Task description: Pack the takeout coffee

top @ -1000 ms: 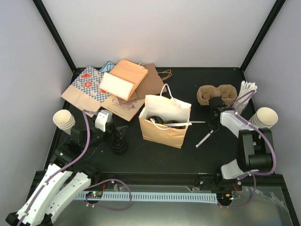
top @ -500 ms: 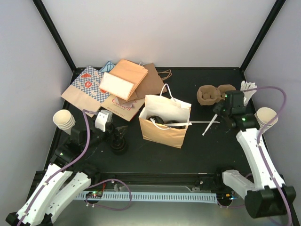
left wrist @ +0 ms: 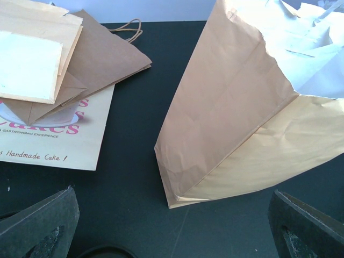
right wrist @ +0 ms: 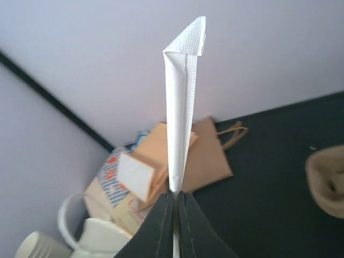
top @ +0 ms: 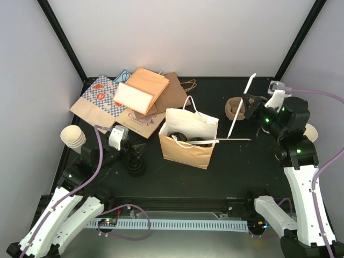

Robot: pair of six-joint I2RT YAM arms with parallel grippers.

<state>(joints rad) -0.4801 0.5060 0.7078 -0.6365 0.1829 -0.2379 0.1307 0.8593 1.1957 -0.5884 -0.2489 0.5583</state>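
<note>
A tan paper bag (top: 185, 145) stands open mid-table, with the black lids of capped cups (top: 183, 137) showing inside; a white wrapped straw (top: 232, 140) lies across its rim. The brown pulp carrier (top: 235, 109) sits at the back right and shows in the right wrist view (right wrist: 328, 183). My right gripper (top: 247, 105) is raised beside the carrier, shut on a second white wrapped straw (right wrist: 180, 113) that stands up from its fingertips (right wrist: 161, 226). My left gripper (left wrist: 172, 239) is open and empty, held well above the table just left of the bag (left wrist: 236, 113).
Flat paper bags (top: 126, 99) lie piled at the back left. Stacks of lidless cream cups stand at the left edge (top: 72, 137) and the right edge (top: 310, 131). A stack of loose black lids (top: 136, 168) sits under my left gripper. More wrapped straws (top: 277, 86) lie behind my right arm.
My right arm has lifted and swung toward the back right, raising the wrapped straw from near the table to high over the carrier. The left arm has not moved.
</note>
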